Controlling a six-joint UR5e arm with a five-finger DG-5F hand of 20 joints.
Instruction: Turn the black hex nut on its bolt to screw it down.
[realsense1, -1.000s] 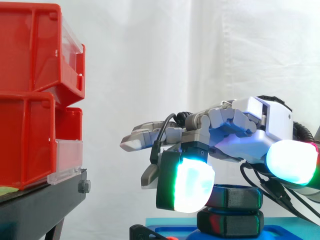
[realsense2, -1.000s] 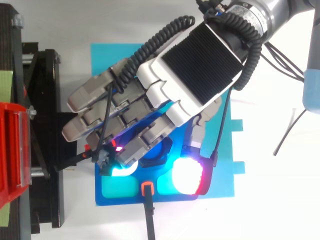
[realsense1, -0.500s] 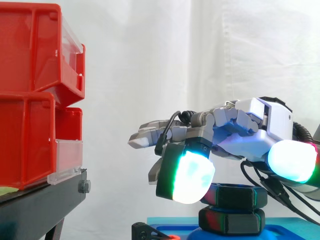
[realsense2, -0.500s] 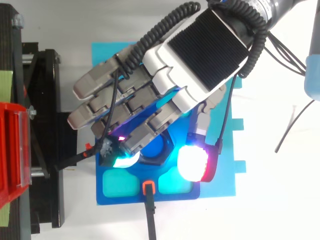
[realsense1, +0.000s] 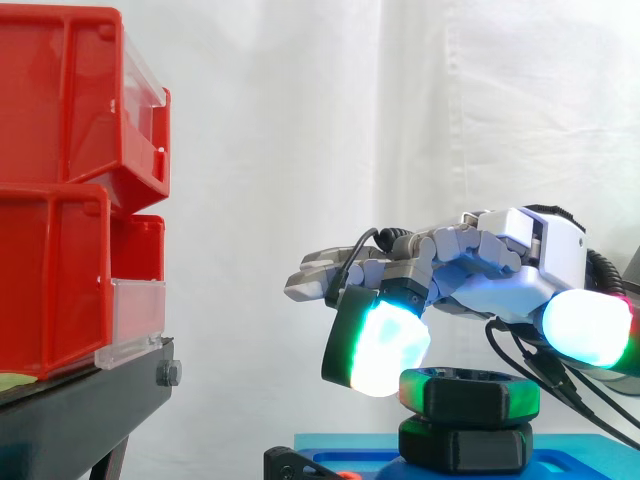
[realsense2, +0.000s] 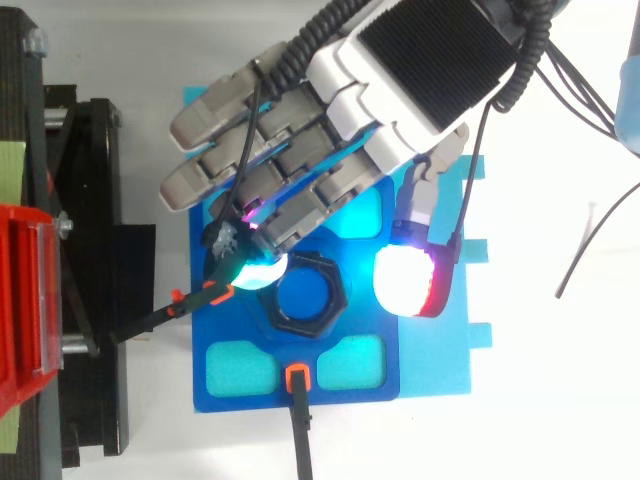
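Note:
The black hex nut (realsense2: 303, 297) sits on a blue bolt (realsense2: 305, 295) that rises from a blue base (realsense2: 295, 390). In the side view the nut (realsense1: 468, 393) rests just above a second black hex piece (realsense1: 462, 445). My hand (realsense2: 420, 60) hovers over the far side of the nut with its fingers loosely bent. One glowing fingertip pad (realsense2: 255, 272) lies at the nut's left corner. The thumb pad (realsense2: 405, 283) stands clear of the nut's right side and, in the side view, higher than it (realsense1: 590, 330). Nothing is held.
The base lies on a cyan mat (realsense2: 450, 350). Red bins (realsense1: 60, 200) stand on a black stand (realsense1: 90, 400) to the left. Black rods with orange tips (realsense2: 295, 378) reach the base from the front and the left. A white curtain hangs behind.
The hand has drawn back off the nut, toward the top of the overhead view and rightward in the side view. The nut and bolt top, covered before, now lie bare.

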